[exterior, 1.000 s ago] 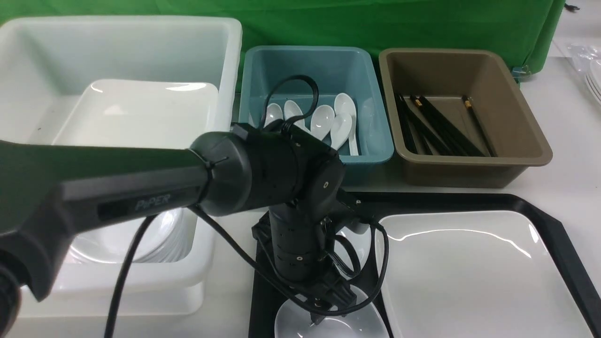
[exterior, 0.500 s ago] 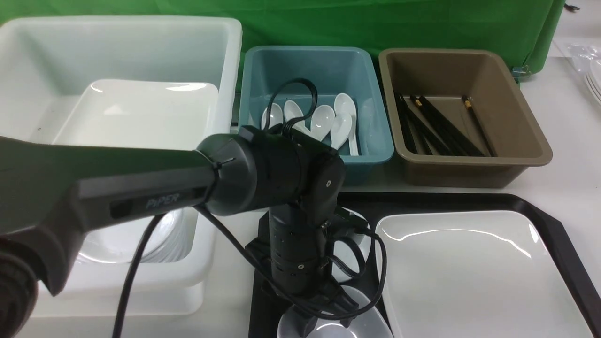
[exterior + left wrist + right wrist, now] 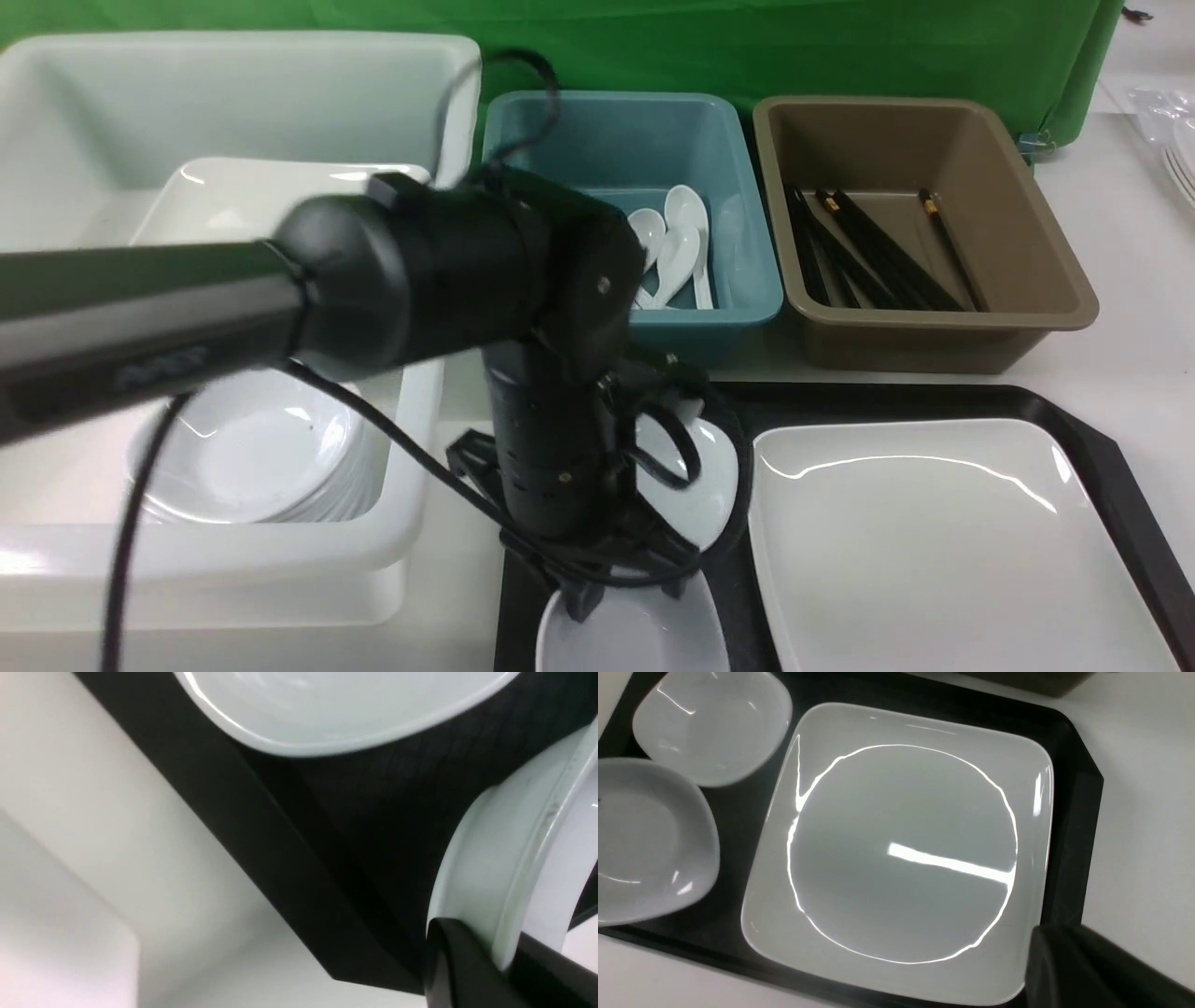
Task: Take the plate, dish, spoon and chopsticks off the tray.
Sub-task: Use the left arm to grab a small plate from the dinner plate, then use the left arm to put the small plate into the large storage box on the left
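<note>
Our left gripper [image 3: 583, 605] is clamped tight on the rim of the near dish [image 3: 644, 639], over the near left part of the tray [image 3: 934, 401]. A second dish [image 3: 695, 467] sits just behind it on the tray. The big plate [image 3: 934, 541] lies flat beside both dishes, filling the tray's right side. Our right gripper [image 3: 1092, 970], its jaws together, shows above the plate's near right corner.

L fingers [image 3: 460, 966] – pinch dish [image 3: 504, 858] rim | 2nd dish [image 3: 327, 709] on tray [image 3: 280, 868]
</note>
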You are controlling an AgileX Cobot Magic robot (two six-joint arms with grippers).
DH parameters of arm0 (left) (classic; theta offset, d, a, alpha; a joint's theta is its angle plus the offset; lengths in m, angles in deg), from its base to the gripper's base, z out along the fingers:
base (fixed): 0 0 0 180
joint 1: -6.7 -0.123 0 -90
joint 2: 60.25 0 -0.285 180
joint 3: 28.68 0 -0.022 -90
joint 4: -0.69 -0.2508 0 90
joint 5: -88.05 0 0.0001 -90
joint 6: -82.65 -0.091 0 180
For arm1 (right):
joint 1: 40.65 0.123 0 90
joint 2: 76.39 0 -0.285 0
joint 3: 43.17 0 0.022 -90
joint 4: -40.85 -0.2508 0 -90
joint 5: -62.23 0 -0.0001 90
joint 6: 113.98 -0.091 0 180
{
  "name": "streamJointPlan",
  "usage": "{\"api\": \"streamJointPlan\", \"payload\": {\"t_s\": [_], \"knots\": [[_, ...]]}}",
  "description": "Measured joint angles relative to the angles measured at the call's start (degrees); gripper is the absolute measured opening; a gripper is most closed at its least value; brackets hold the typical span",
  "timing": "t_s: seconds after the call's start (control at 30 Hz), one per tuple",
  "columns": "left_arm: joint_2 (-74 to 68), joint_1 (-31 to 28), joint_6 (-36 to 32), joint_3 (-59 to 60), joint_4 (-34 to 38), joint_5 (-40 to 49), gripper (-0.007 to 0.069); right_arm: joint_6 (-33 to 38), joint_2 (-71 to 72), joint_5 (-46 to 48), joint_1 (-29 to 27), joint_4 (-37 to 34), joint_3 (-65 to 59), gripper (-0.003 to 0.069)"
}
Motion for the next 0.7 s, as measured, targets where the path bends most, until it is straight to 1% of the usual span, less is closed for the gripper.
{"api": "streamJointPlan", "payload": {"t_s": [0.23, 0.37, 0.47, 0.53, 0.6, 0.63, 0.7], "knots": [[1.3, -1.7, 0.1, -5.0, 2.2, 0.0, 0.0019, 0.1, 0.0, -0.4, 0.0, 0.0, 0.0, 0.0020], [1.4, -2.5, 0.1, -9.5, 2.6, 1.8, 0.0019, 0.1, 0.0, -0.5, 0.0, 0.0, 0.0, 0.0020], [2.7, -4.8, -0.3, -14.0, 3.6, 3.0, 0.0019, 0.2, 0.0, -0.5, 0.0, 0.0, 0.0, 0.0020], [4.0, -7.3, -0.4, -15.2, 4.5, 3.0, 0.0019, 0.2, 0.0, -0.5, 0.0, 0.0, 0.0, 0.0020], [7.7, -13.1, -1.6, -15.6, 7.0, 3.1, 0.0019, 0.2, 0.0, -0.8, 0.0, 0.0, 0.0, 0.0020], [8.3, -14.9, -1.8, -15.5, 7.4, 3.1, 0.0019, 0.2, 0.0, -0.9, 0.0, 0.0, 0.0, 0.0020], [11.7, -21.4, -2.3, -14.3, 9.4, 3.1, 0.0019, 0.3, 0.0, -1.7, 0.0, 0.0, 0.0, 0.0020]]}}
